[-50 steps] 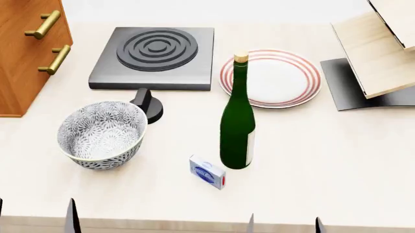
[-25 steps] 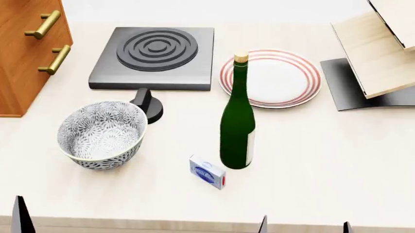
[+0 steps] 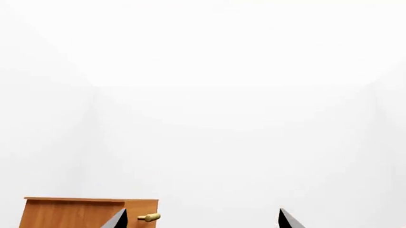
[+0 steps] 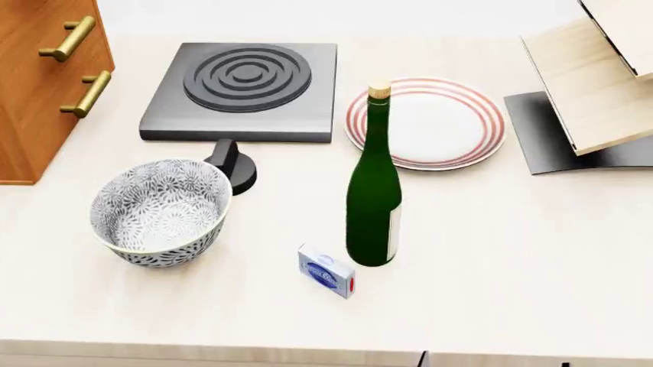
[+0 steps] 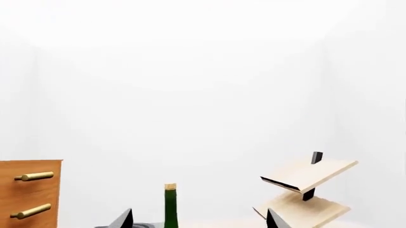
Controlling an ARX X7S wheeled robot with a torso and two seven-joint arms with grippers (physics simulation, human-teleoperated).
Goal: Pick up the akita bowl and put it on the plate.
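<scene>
The akita bowl (image 4: 160,212) stands upright on the counter at the front left, white with a dense grey floral pattern. The plate (image 4: 426,122), white with red rings, lies flat at the back right. Neither shows in the wrist views. My left gripper (image 3: 201,222) is open with nothing between its fingers, and it faces a white wall and the cabinet. It is out of the head view. My right gripper (image 5: 199,221) is also open and empty, level with the bottle's neck. Only a thin sliver of its fingertips (image 4: 423,360) shows at the head view's bottom edge.
A tall green bottle (image 4: 374,199) stands between bowl and plate, with a small blue-white box (image 4: 326,271) in front of it. A dark stove burner (image 4: 245,88) and its knob (image 4: 232,162) sit behind the bowl. A wooden cabinet (image 4: 46,76) is at left and a wooden shelf (image 4: 602,76) at right.
All the fingertips have sunk toward the head view's bottom edge. The left pair has left the view and the right pair is nearly gone. Bowl, plate and bottle have not moved.
</scene>
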